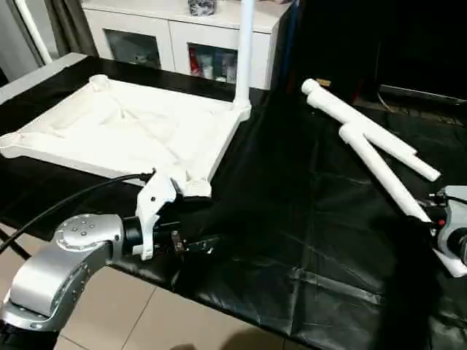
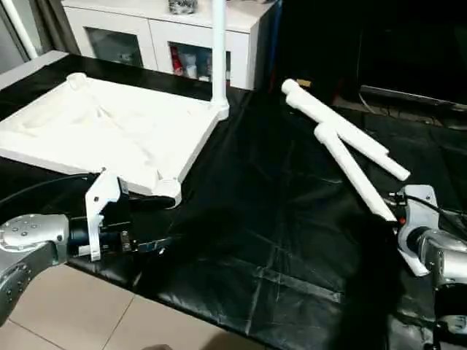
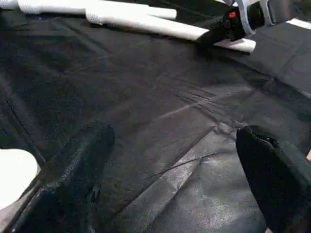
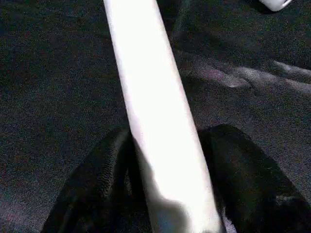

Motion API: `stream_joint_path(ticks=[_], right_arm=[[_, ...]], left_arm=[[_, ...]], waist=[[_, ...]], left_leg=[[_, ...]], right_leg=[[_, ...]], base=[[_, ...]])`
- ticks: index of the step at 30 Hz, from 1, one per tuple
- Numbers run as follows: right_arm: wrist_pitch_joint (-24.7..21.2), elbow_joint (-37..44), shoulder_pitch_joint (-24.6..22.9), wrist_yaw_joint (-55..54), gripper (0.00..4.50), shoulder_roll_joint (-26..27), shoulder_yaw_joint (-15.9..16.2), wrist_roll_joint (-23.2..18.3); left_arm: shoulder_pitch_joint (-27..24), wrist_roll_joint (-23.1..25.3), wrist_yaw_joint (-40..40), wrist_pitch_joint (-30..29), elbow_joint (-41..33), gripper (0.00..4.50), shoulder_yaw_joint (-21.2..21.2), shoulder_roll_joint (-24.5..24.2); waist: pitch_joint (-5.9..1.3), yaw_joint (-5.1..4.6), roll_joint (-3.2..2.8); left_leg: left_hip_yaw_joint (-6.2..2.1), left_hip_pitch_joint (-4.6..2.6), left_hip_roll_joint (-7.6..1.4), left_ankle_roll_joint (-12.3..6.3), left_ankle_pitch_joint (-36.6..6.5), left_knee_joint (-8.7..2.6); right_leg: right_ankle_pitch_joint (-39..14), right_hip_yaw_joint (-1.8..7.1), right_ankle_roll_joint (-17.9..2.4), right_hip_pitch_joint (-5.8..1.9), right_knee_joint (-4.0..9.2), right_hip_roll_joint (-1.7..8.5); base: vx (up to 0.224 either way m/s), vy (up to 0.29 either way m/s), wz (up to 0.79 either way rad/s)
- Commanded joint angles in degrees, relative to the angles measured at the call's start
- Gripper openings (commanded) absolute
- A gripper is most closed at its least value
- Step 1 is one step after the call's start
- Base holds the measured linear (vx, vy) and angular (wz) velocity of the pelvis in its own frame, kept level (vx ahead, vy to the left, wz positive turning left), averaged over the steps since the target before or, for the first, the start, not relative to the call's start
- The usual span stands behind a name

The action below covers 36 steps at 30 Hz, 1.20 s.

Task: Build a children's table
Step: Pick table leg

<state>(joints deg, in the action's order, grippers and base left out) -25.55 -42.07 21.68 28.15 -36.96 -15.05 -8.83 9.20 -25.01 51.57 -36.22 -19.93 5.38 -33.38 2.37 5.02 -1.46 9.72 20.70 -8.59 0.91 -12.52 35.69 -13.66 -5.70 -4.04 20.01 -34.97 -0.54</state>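
Observation:
The white table top [image 1: 124, 131] lies upside down on the black cloth, ribbed side up. One leg [image 1: 244, 51] stands upright in its far right corner socket. Three more legs lie loose on the right, two far ones [image 1: 365, 127] and the near one [image 1: 383, 175]. My right gripper [image 4: 165, 141] has a black finger pressed on each side of the near leg [image 4: 150, 97], which rests on the cloth. Just past the top's near right corner, my left gripper [image 3: 175, 145] hovers low over the cloth, open, with nothing between its fingers.
A white cabinet [image 1: 182, 29] with glass doors stands behind the work table. The black cloth [image 1: 292, 219] covers the table up to its front edge, with tiled floor [image 1: 131, 313] below. A black cable [image 1: 66, 200] runs along my left forearm.

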Motion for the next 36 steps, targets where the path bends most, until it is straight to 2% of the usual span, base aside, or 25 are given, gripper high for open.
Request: stream_joint_path(ticks=[1, 3, 12, 20, 30, 35, 36], right_arm=[[1.3, -0.9, 0.7, 1.0, 2.42, -1.0, 0.8, 0.3], [1.7, -0.8, 0.7, 1.5, 2.12, -0.9, 0.8, 0.2], [4.5, 0.3, 0.6, 5.0, 1.52, -0.1, 1.8, -0.2], [4.8, 2.0, 0.3, 6.2, 1.43, 0.4, 2.3, -0.6], [3.6, 9.2, -1.0, 8.3, 1.43, 1.9, 2.9, -2.3], [1.7, 14.6, -1.1, 9.1, 1.43, 3.2, 2.4, -4.5], [0.8, 16.9, -1.2, 9.3, 1.43, 3.6, 2.6, -5.1]], left_arm=[[0.3, 0.2, -0.5, -0.4, -0.3, 4.5, 0.4, -0.5], [0.4, 0.2, -0.6, -0.4, -0.3, 4.5, 0.5, -0.5], [0.6, 0.4, -0.6, -0.2, 0.1, 4.5, 0.7, -0.6], [0.8, 0.4, -0.6, 0.0, 0.1, 4.5, 0.9, -0.8], [1.1, 1.6, -0.7, 1.0, 0.5, 4.5, 1.5, -1.1], [3.2, 5.3, -3.1, 4.5, 2.5, 4.5, 2.7, 0.0], [3.8, 7.3, -3.7, 6.0, 3.1, 4.5, 4.1, 0.0]], waist=[[-2.42, 0.02, 0.91], [-2.4, 0.0, 0.95], [-2.49, 0.04, 0.93], [-2.43, 0.03, 0.91], [-2.54, 0.07, 0.75], [-2.61, 0.13, 0.68], [-2.58, 0.16, 0.6]], left_leg=[[-1.98, -0.25, -5.03, -5.36, -3.3, -3.51], [-1.96, -0.28, -5.03, -5.34, -3.4, -3.53], [-2.03, -0.21, -5.15, -5.79, -3.0, -3.51], [-2.05, -0.16, -5.17, -5.86, -3.0, -3.55], [-2.15, -0.09, -5.3, -6.24, -2.3, -3.55], [-2.35, -0.25, -5.5, -6.17, -2.6, -3.72], [-2.39, -0.23, -5.51, -6.12, -2.5, -3.73]], right_leg=[[-14.6, 4.57, -3.5, -1.87, 5.75, 9.2], [-15.0, 4.55, -3.4, -1.83, 5.8, 9.18], [-13.9, 4.53, -3.8, -1.81, 5.58, 9.15], [-14.1, 4.56, -3.8, -1.82, 5.64, 9.22], [-12.0, 4.66, -3.8, -1.8, 5.42, 9.27], [-12.7, 4.67, -2.8, -1.83, 5.47, 9.32], [-12.4, 4.7, -2.9, -1.77, 5.43, 9.28]], base=[[0.0, 0.0, 0.0], [0.0, 0.0, 0.0], [0.0, 0.0, 0.0], [0.0, 0.0, 0.0], [0.0, 0.0, 0.0], [0.0, 0.0, 0.0], [0.0, 0.0, 0.0]])
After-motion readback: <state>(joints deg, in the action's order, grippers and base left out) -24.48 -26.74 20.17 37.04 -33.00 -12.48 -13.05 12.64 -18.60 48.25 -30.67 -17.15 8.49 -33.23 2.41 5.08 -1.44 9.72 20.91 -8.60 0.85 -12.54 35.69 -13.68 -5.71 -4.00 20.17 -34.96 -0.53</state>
